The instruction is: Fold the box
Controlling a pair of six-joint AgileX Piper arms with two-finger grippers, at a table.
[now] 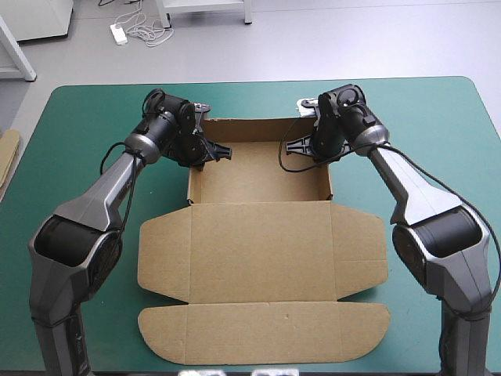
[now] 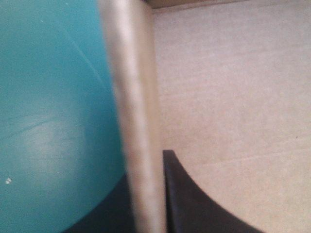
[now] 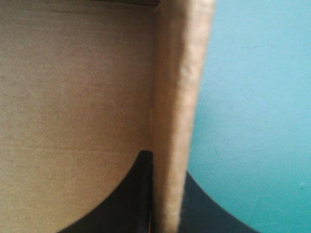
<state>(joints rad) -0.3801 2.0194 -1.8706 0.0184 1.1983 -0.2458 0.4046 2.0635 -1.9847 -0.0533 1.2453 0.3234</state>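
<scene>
The box [image 1: 258, 235] lay in the middle of the table [image 1: 438, 117], on the teal-green cover. Its far part stood up as an open tray. The lid [image 1: 262, 251] lay flat toward the near edge, its side flaps spread out and its rounded front flap nearest the robot.

Both arms were up at the tray's far end. The left gripper [image 1: 211, 153] was on the left wall [image 2: 136, 121], near the far left corner. Its wrist view showed it plainly: the wall's top edge ran straight up between the fingers [image 2: 194, 204], one inside over the brown floor, the other outside over the cover. They were all but closed, pinching the board.

The right gripper [image 1: 309, 147] mirrored it on the right wall [image 3: 177, 121], near the far right corner. There too one black finger [image 3: 121, 199] sat inside the tray and the other outside above the cover. The wall was clamped between them, with no gap to see on either side.

The far wall stood upright between the two grippers. The tray's near side met the lid along a straight crease.

Over at the table's left edge, a strip of more board [image 1: 6, 153] showed.
</scene>
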